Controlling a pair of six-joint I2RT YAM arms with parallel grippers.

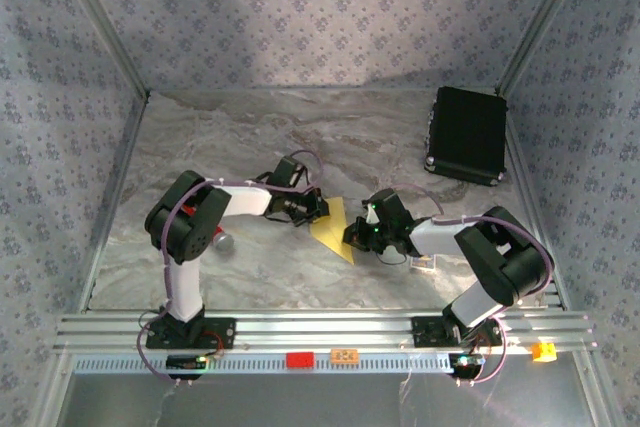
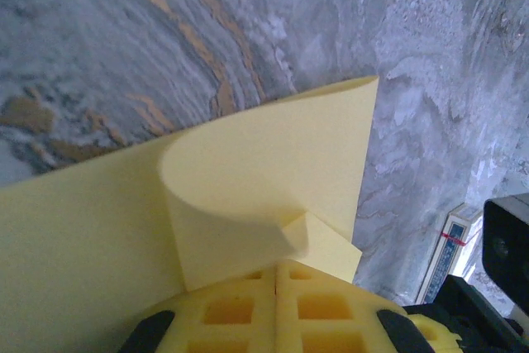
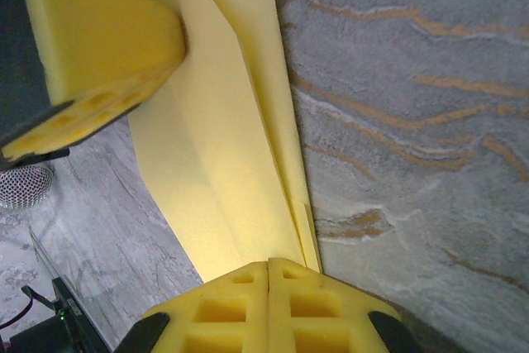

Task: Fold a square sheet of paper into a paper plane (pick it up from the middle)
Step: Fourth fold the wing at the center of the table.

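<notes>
Paper lies mid-table, a flat yellow triangle from above, between left gripper and right gripper; a black case sits far right. The left wrist view adds a flap curling upward, pinched in the left pads. The right wrist view shows lengthwise creases running to the right pads, which are pressed together at the paper's narrow end.

Yellow sheet of paper, creased triangular, one flap curled up

Soft even light, gentle shadow under curled paper, slightly blurry close-ups
</notes>
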